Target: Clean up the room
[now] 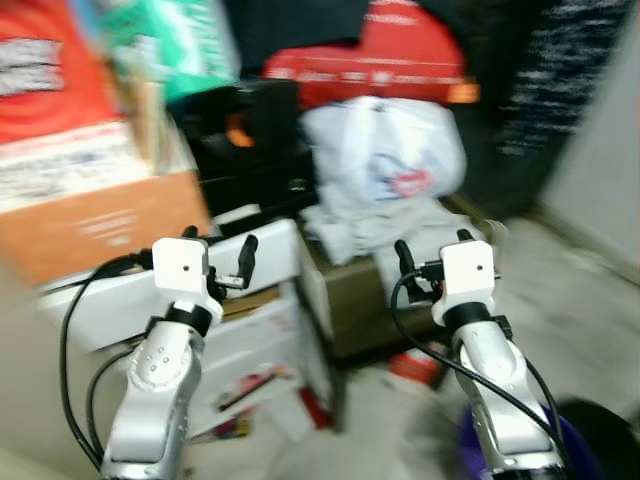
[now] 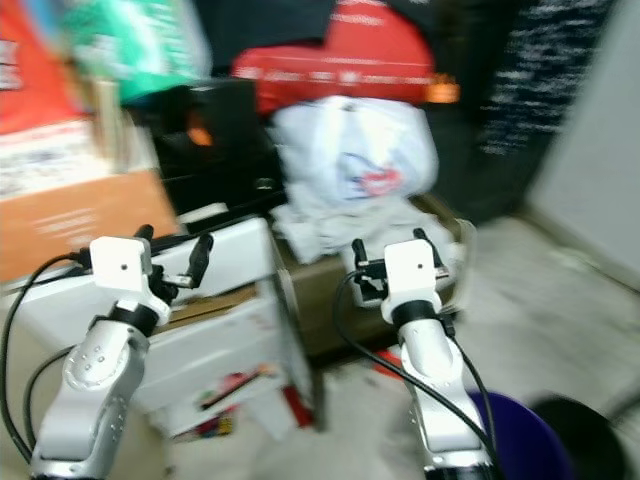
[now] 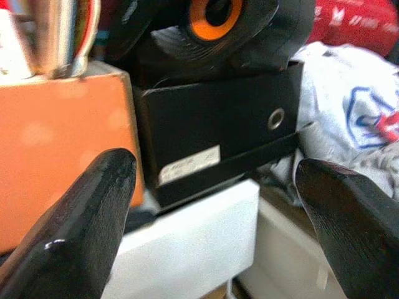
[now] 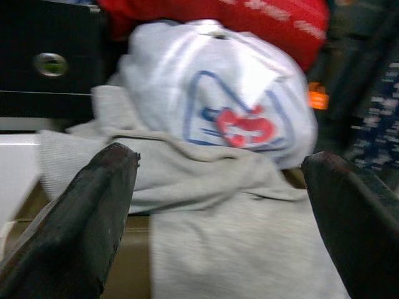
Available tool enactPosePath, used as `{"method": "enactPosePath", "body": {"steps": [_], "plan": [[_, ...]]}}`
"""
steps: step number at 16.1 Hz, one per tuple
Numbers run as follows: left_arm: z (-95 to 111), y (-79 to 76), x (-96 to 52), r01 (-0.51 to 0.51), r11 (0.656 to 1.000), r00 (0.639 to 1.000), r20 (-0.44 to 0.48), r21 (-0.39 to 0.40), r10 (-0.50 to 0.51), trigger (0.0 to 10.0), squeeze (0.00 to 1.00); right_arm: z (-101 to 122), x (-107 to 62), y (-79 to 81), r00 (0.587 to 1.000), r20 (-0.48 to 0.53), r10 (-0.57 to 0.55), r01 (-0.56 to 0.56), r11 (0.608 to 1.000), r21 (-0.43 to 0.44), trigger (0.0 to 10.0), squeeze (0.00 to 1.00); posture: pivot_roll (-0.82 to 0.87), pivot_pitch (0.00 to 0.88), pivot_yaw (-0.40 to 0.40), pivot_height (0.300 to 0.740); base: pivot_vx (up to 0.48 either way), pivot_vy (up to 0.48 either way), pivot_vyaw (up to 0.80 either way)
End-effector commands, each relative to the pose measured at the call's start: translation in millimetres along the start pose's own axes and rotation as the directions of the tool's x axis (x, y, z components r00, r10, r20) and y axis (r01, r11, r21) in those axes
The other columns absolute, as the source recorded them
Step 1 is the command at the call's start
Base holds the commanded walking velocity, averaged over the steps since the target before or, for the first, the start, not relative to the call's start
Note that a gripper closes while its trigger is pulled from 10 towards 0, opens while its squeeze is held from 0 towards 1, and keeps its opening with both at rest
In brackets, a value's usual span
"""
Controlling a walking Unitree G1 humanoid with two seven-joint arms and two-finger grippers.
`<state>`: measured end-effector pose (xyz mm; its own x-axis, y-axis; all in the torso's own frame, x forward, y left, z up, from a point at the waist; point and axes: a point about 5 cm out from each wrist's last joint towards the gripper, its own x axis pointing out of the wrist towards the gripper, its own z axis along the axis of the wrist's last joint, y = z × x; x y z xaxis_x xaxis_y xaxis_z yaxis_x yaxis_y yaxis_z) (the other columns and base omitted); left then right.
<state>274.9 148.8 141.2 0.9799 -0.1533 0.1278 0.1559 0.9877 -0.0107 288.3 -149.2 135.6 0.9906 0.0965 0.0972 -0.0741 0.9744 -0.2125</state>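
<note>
both arms are raised forward, bent at the elbow, in front of a cluttered pile. the right gripper (image 1: 430,252) points at the grey cloth (image 4: 206,187) draped on a brown box (image 1: 355,300), fingers spread wide, holding nothing. the left gripper (image 1: 218,252), also spread and empty, faces the black box (image 3: 212,137) left of the cloth. a white bag (image 1: 385,150) sits just behind the cloth.

You have both silver arms raised in front of you, forearms angled up and forward. Your left gripper (image 1: 222,258) has its black fingers (image 3: 75,230) spread wide apart. Your right gripper (image 1: 432,250) is likewise spread, holding nothing, fingers (image 4: 68,224) pointing ahead.
</note>
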Motion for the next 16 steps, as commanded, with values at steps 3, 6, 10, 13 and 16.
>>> {"method": "enactPosePath", "body": {"steps": [3, 6, 10, 13, 16], "plan": [[0.5, -3.0, 2.6, 0.023, 1.0, 1.0, -0.002, 0.01, -0.023, 10.0, 0.0, -0.6, 2.2, -2.0, 1.0, -0.001, -0.01, 0.01, 1.0, 0.003, 10.0, 0.0, -0.09, 0.0, 0.04, 0.74, 0.0, 0.0, 0.53], [-0.2, -3.2, 3.2, 0.025, 1.0, 1.0, -0.005, 0.01, -0.025, 10.0, 0.0, -0.7, 3.4, -0.9, 1.0, 0.001, -0.01, 0.01, 1.0, 0.007, 10.0, 0.0, -0.09, 0.0, 0.042, 0.74, 0.0, 0.0, 0.0], [-1.2, -3.9, 3.9, 0.033, 0.999, 0.999, -0.01, 0.009, -0.033, 10.0, 0.0, -0.6, 3.6, -0.5, 1.0, 0.003, -0.014, 0.014, 1.0, 0.006, 10.0, 0.0, -0.09, 0.0, 0.045, 0.74, 0.0, 0.0, 0.0], [-1.7, -4.1, 4.0, 0.034, 0.999, 0.999, -0.011, 0.007, -0.034, 10.0, 0.0, -0.6, 3.4, -0.5, 1.0, 0.003, -0.014, 0.014, 1.0, 0.007, 10.0, 0.0, -0.09, 0.0, 0.045, 0.74, 0.0, -0.282, 0.0], [-2.0, -4.1, 4.0, 0.033, 0.999, 0.999, -0.013, 0.007, -0.033, 10.0, 0.0, -0.5, 3.5, 0.0, 1.0, 0.004, -0.008, 0.008, 1.0, 0.006, 10.0, 0.0, -0.09, 0.0, 0.045, 0.74, 0.0, -0.293, 0.0]]}}
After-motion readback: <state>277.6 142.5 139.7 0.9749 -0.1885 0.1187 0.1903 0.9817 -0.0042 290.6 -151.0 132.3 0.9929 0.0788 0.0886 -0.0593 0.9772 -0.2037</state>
